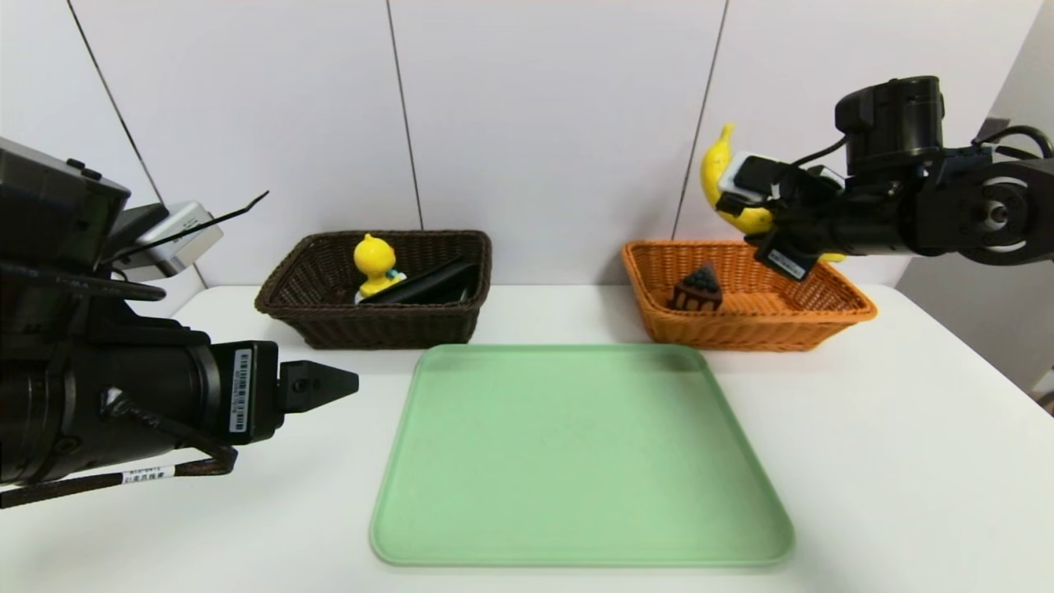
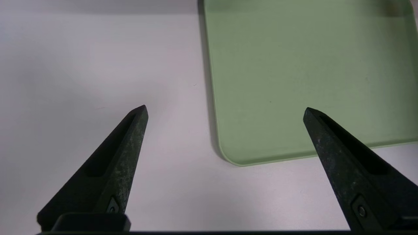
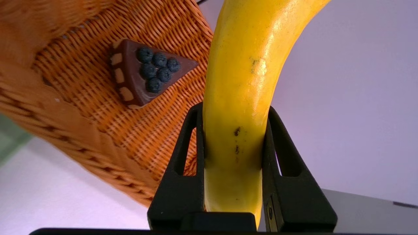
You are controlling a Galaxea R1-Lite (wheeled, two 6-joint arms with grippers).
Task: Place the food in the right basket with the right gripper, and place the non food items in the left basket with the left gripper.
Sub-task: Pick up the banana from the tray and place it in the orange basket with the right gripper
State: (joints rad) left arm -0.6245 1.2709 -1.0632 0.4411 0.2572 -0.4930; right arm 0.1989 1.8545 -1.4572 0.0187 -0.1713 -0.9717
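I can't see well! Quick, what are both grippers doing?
Left gripper: open, empty.
Right gripper: shut on the long yellow banana, above the orange woven basket.

My matt black plastic fingers (image 3: 277, 156), scuffed and speckled, banana (image 3: 241, 81) smooth, slightly glossy yellow skin, orange basket (image 3: 65, 130) coarse woven wicker, dark brown basket (image 1: 329, 325) likewise, cake wedge (image 3: 143, 73) smooth moulded plastic, green tray (image 1: 576, 461) matt, counter (image 1: 906, 461) smooth white

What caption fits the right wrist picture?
Right gripper clamps the long yellow banana above the orange woven basket holding a chocolate cake wedge.
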